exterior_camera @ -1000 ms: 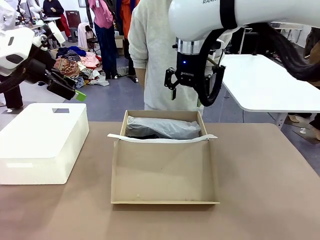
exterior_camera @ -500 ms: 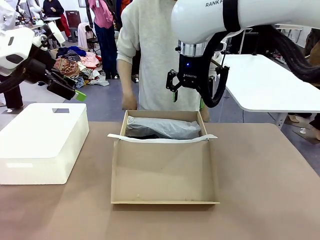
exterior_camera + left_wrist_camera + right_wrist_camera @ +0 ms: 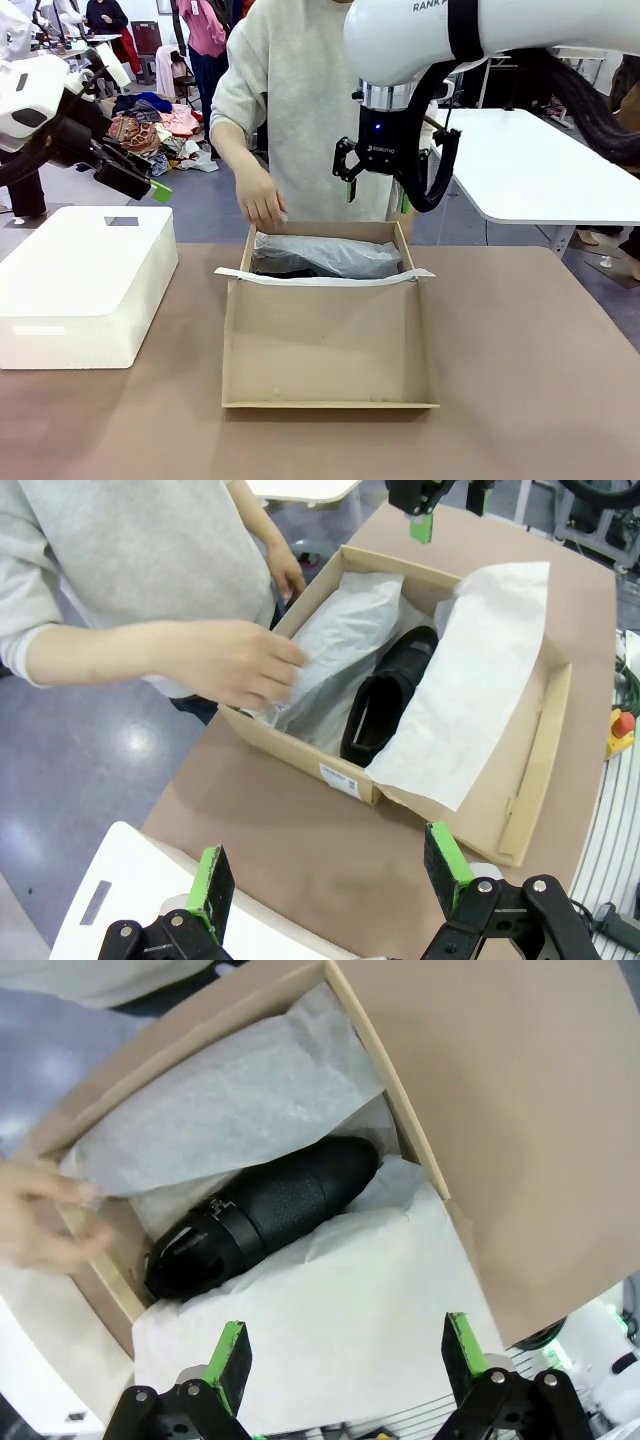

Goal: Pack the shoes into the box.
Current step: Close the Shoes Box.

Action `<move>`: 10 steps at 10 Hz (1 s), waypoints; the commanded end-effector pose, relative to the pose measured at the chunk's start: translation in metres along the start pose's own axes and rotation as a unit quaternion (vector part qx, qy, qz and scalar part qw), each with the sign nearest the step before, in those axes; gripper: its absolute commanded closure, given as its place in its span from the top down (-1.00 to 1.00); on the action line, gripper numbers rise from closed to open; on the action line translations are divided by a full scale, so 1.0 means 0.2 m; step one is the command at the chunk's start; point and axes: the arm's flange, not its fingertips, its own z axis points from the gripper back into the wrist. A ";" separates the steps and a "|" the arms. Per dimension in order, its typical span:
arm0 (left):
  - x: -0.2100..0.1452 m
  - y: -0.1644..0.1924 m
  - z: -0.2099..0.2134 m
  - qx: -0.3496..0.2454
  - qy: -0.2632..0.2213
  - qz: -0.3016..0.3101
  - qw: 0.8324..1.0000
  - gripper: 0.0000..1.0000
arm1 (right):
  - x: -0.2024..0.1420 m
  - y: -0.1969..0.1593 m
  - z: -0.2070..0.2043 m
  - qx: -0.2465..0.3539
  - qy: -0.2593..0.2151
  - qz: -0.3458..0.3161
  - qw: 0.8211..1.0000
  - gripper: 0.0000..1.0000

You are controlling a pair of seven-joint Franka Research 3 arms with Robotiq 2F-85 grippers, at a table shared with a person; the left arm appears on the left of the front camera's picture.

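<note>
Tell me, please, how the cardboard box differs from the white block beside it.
The box is tan cardboard; the white block is smooth with rounded corners. The box lies open, holding tissue paper and a black shoe; the block shows a closed top. Both rest on the table.

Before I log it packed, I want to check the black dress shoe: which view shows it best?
Right wrist view: the black dress shoe lies bare from toe to heel. Left wrist view shows it smaller, partly under tissue paper; front view, a dark sliver.
</note>
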 end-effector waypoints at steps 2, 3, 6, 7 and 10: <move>-0.01 0.00 0.00 -0.006 -0.007 -0.003 1.000 1.00 | 0.07 -0.34 0.10 0.056 0.000 0.152 0.987 1.00; -0.01 0.00 0.00 -0.006 -0.007 -0.003 1.000 1.00 | 0.09 -0.42 0.12 0.069 0.006 0.189 0.979 1.00; -0.01 0.00 0.00 -0.006 -0.007 -0.003 1.000 1.00 | 0.15 -0.66 0.12 0.090 -0.028 0.323 0.942 1.00; -0.01 0.00 0.00 -0.006 -0.007 -0.003 1.000 1.00 | 0.16 -0.75 0.11 0.091 -0.055 0.366 0.925 1.00; -0.01 0.00 0.00 -0.006 -0.007 -0.003 1.000 1.00 | 0.22 -0.97 0.04 0.096 -0.078 0.464 0.877 1.00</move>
